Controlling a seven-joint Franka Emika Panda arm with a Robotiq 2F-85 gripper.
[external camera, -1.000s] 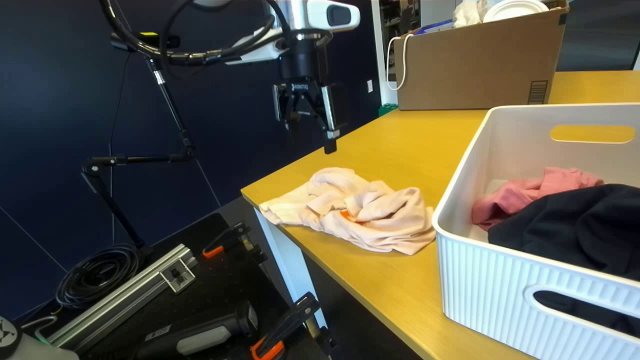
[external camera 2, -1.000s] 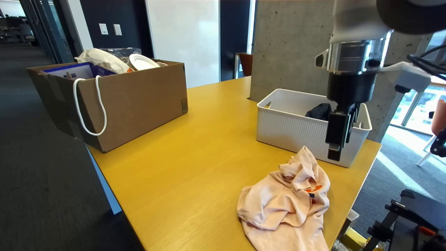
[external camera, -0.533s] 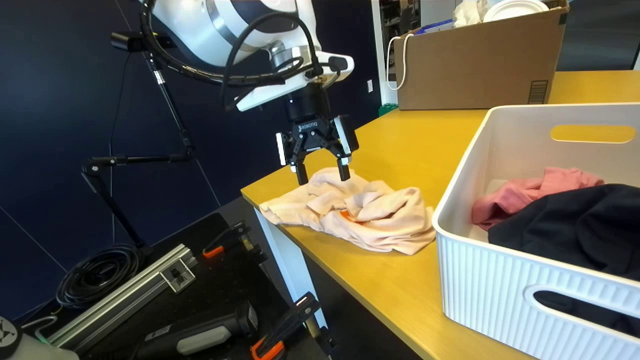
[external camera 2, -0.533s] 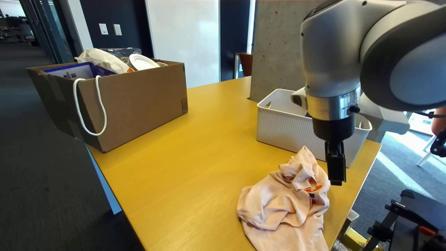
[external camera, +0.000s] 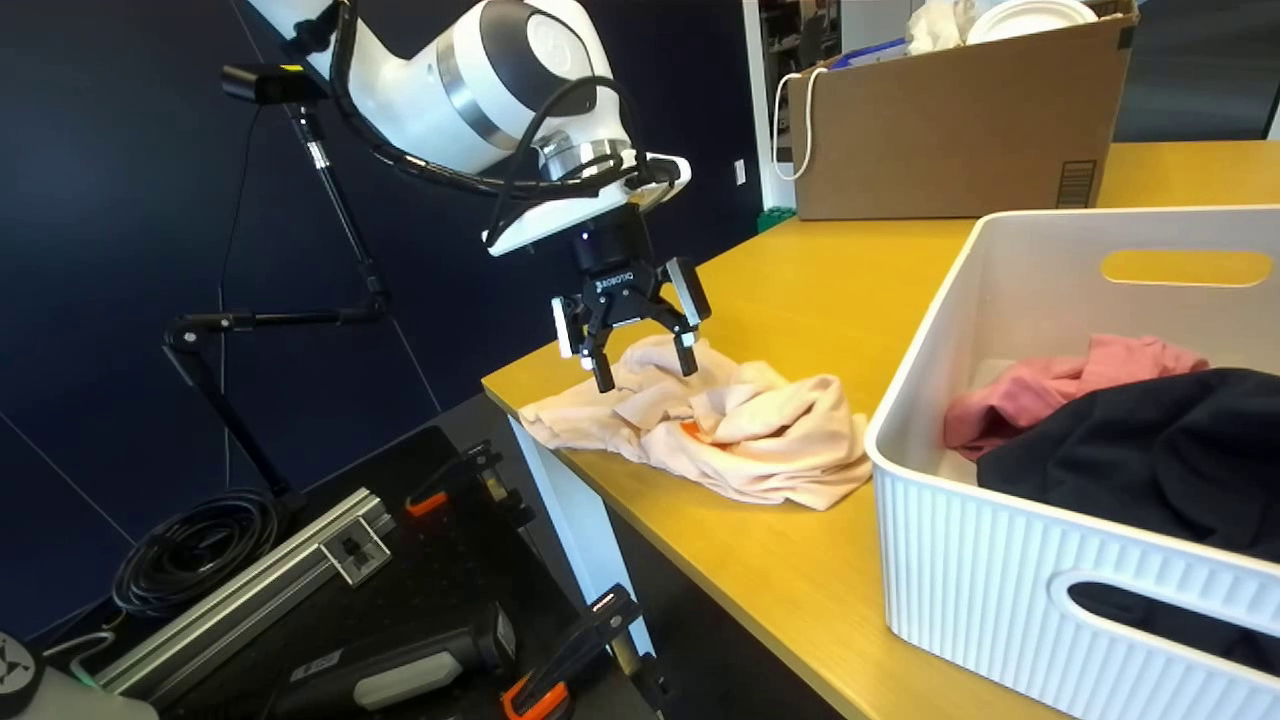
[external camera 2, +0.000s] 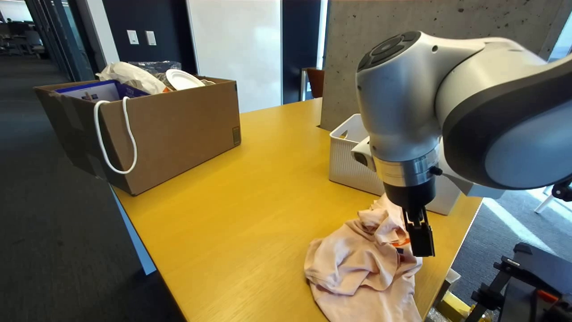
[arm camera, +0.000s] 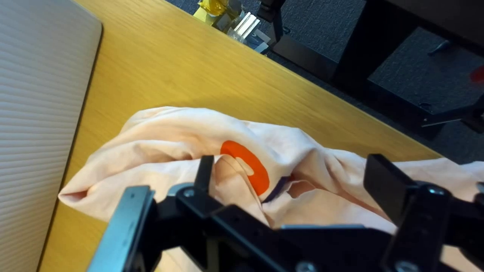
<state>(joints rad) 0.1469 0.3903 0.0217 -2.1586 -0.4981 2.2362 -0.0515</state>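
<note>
Peach-colored cloth [external camera: 760,455], one piece bearing an orange print [arm camera: 260,173], lies rumpled near the edge of one yellow table [external camera: 860,290], beneath a robot gripper [external camera: 645,373] whose jaws stand spread wide, pinching nothing. Scanning an exterior view from the left, we count one coil of black cable [external camera: 160,570], one metal rail [external camera: 240,597] and two clamps with orange grips [external camera: 427,503]. Next comes the gripper, the only one we see, hanging from a single white arm [external camera: 400,95] and pointing down, so no other arm stands nearer. Its two fingertips [external camera: 602,378] show against the back of the heap; whether they touch it, we cannot tell. In the wrist view, we see the cloth's long axis run from left to right, roughly along the line joining the fingertips, with the print showing between them. Most of the heap spreads to the right of the jaws in an exterior view. Farther right we find one cardboard box [external camera: 950,140] and, nearer us, one white ribbed basket [external camera: 965,580] just beside the cloth. Inside it we make out two pieces, a pink garment [external camera: 1035,393] and a dark garment [external camera: 1165,450].
</note>
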